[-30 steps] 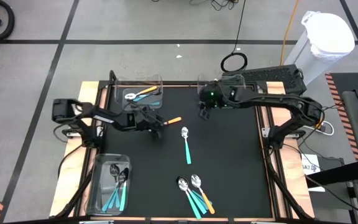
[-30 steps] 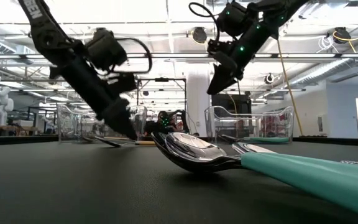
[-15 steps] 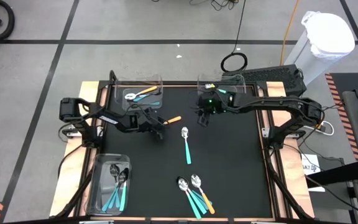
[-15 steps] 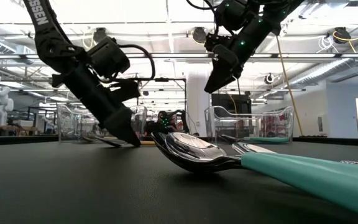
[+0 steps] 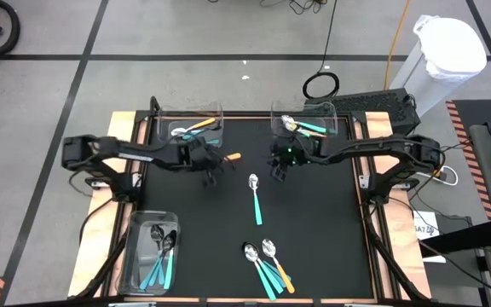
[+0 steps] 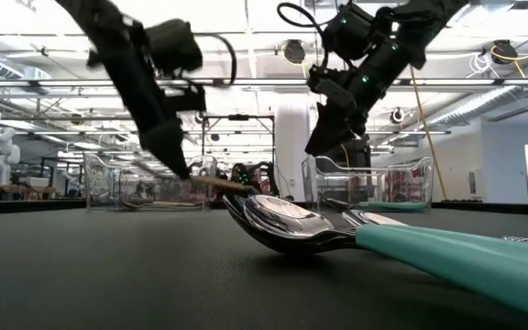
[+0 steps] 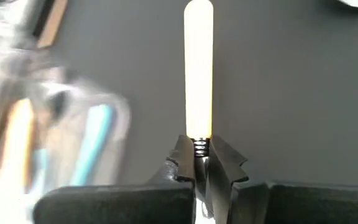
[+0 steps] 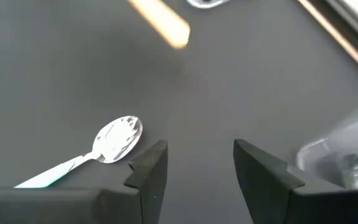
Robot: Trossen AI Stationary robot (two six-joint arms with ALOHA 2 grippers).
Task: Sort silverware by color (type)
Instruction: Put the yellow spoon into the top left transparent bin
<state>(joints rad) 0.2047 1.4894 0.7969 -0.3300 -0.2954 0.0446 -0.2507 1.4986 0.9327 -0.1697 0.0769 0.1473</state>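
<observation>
Since the earlier frame, left gripper (image 7: 202, 163) has clamped and raised orange spoon (image 7: 198, 68); right gripper (image 8: 194, 163) apart, teal spoon (image 8: 101, 148) just ahead.

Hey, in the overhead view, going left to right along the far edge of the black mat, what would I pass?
Clear bin with orange-handled spoons → left gripper shut on an orange-handled spoon → right gripper, open above the mat → clear bin with teal-handled spoons.

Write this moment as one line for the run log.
left gripper: shut on orange spoon, lifted near back-left bin | right gripper: open, beside teal spoon | mat: spoons remain
</observation>
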